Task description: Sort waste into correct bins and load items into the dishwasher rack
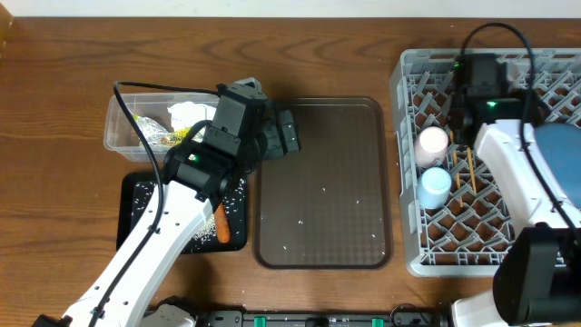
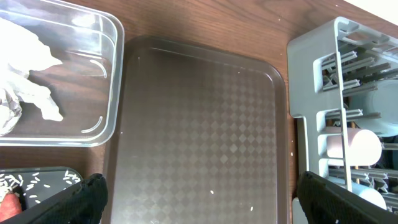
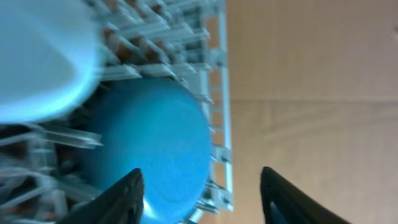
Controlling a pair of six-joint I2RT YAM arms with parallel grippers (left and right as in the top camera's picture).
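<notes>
The clear tub (image 1: 123,127) holds the white tissue (image 1: 191,115) and yellow wrapper (image 1: 154,132). The black tray (image 1: 136,195) holds rice grains and the carrot (image 1: 222,224). The grey rack (image 1: 408,91) holds the pink cup (image 1: 432,143), light blue cup (image 1: 435,184), chopsticks (image 1: 471,173) and blue plate (image 1: 558,163). My left gripper (image 1: 289,133) is open and empty above the brown tray's left edge (image 2: 199,205). My right gripper (image 3: 202,193) is open and empty over the rack, beside the blue plate (image 3: 155,143) and pale blue bowl (image 3: 37,62).
The large dark brown serving tray (image 1: 322,182) lies between the bins and the rack, with a few loose rice grains on it. In the left wrist view the clear tub (image 2: 106,74) lies to its left and the rack (image 2: 311,81) to its right.
</notes>
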